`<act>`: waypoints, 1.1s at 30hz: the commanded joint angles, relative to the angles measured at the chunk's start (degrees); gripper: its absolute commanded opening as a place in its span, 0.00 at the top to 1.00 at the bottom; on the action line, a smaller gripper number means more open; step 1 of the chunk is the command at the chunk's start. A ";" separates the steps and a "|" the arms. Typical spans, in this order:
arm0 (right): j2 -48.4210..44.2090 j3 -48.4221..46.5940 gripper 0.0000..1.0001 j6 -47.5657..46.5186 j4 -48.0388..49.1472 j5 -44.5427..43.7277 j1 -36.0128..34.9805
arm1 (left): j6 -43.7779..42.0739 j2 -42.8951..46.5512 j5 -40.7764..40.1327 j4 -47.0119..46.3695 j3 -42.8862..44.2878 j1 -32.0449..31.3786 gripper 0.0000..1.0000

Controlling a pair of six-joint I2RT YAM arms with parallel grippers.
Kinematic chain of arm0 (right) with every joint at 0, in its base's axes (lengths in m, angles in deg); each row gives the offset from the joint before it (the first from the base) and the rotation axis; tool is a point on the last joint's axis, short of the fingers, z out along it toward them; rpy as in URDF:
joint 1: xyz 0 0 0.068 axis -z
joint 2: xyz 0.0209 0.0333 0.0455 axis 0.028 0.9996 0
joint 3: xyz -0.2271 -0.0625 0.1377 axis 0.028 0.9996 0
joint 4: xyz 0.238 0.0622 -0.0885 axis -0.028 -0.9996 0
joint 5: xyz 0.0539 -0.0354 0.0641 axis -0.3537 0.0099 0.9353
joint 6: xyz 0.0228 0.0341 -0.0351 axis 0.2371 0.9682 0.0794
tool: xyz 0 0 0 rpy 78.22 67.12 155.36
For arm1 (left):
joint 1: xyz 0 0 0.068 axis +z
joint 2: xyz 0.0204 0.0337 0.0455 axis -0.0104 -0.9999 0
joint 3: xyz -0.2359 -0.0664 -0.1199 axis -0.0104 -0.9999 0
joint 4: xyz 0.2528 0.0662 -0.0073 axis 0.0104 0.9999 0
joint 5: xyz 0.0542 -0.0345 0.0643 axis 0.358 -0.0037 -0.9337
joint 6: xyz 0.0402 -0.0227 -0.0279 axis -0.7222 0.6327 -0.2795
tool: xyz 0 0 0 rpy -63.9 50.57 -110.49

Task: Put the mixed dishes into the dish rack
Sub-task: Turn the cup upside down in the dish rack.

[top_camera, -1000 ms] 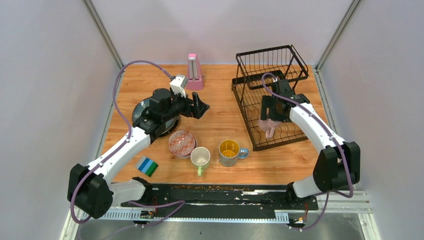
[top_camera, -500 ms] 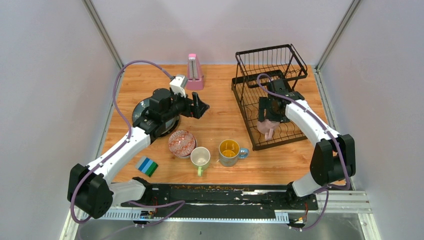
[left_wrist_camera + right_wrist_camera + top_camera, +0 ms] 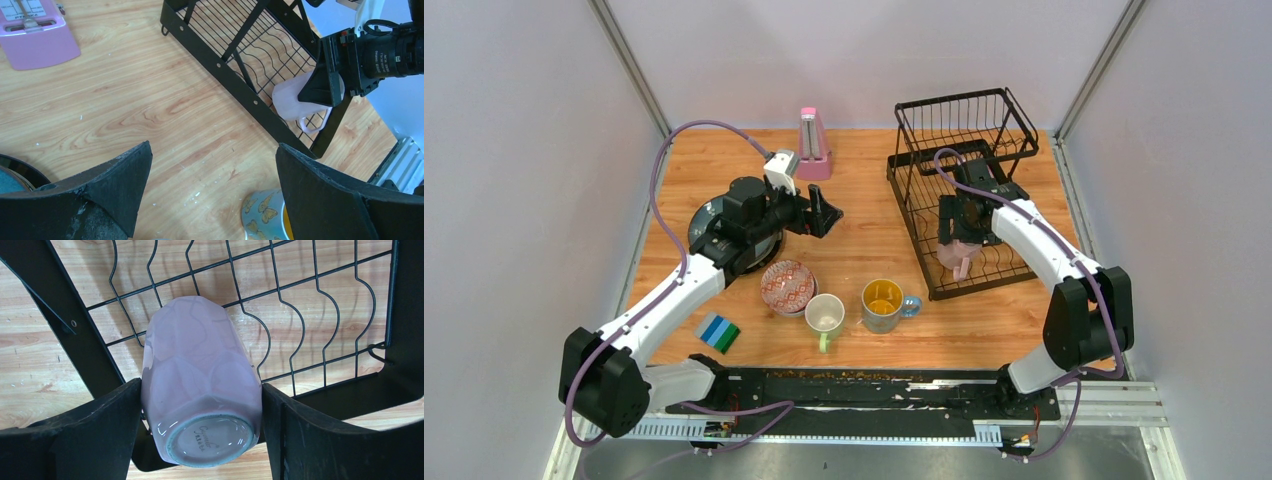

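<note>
My right gripper (image 3: 200, 430) is shut on the pink mug (image 3: 200, 375), its fingers pressed to both sides. The mug is tipped with its base toward the wrist camera, over the wavy plate slots at the near end of the black dish rack (image 3: 912, 225). From above, the pink mug (image 3: 959, 257) hangs just inside the rack's front left corner. My left gripper (image 3: 824, 215) is open and holds nothing, above bare wood mid-table. A red-patterned bowl (image 3: 787, 286), a pale green mug (image 3: 825, 315) and a grey mug with a yellow inside (image 3: 883, 303) stand near the front. A blue-grey plate (image 3: 704, 215) lies partly hidden under the left arm.
A pink metronome (image 3: 812, 145) stands at the back centre. A striped blue-green block (image 3: 719, 333) lies front left. The rack's taller basket section (image 3: 969, 120) is at the far end. Grey walls close in both sides of the table.
The right wrist has shifted slightly back and left over the rack with the pink mug in it, and its elbow has swung inward. The left arm has not moved.
</note>
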 commanded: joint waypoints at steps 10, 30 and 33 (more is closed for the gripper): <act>-4.39 -0.19 0.13 0.14 2.35 0.19 -0.40 | -0.81 0.93 1.16 -1.29 -0.54 0.20 0.00; -17.18 8.02 0.12 3.93 9.87 2.72 -0.37 | -0.25 1.55 1.16 -2.40 -1.28 0.19 0.00; -23.60 12.52 0.12 4.95 14.48 3.81 -0.30 | -0.25 1.92 1.06 -3.12 -1.69 0.19 0.00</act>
